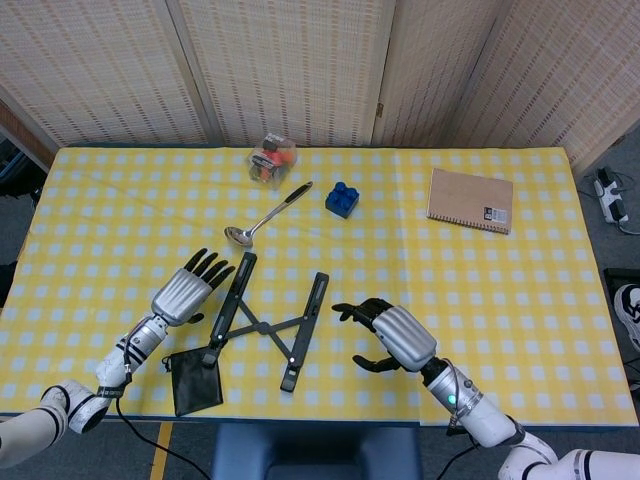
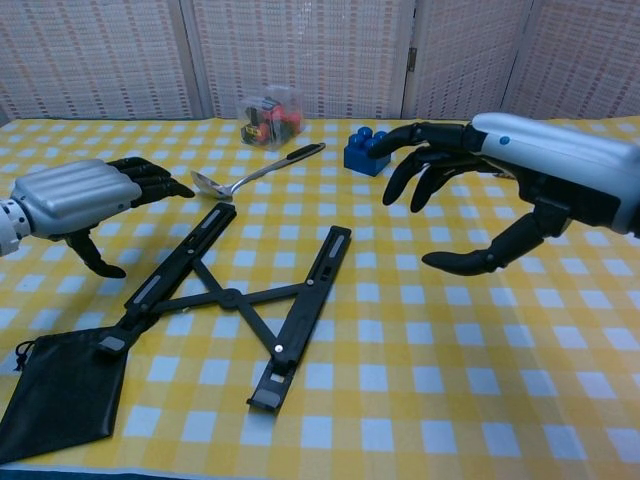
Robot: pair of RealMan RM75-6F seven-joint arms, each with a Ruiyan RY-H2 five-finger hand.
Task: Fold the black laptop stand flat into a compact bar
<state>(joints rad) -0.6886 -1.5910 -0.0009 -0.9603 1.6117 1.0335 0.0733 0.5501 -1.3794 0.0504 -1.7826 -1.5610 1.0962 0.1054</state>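
Still unfolded laptop stand point(image 1: 268, 320), left hand point(image 1: 185, 293), right hand point(image 1: 396, 337) flanking

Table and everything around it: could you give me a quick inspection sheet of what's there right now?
Surface: table under a yellow checked cloth.
Job's things: black laptop stand lies spread open in an X.
Clutter: black pouch, spoon, blue brick, clear box of small parts, notebook.
Hands: left hand and right hand flank the stand, holding nothing.
Cables: power strip on the floor.
Surroundings: woven screens behind.
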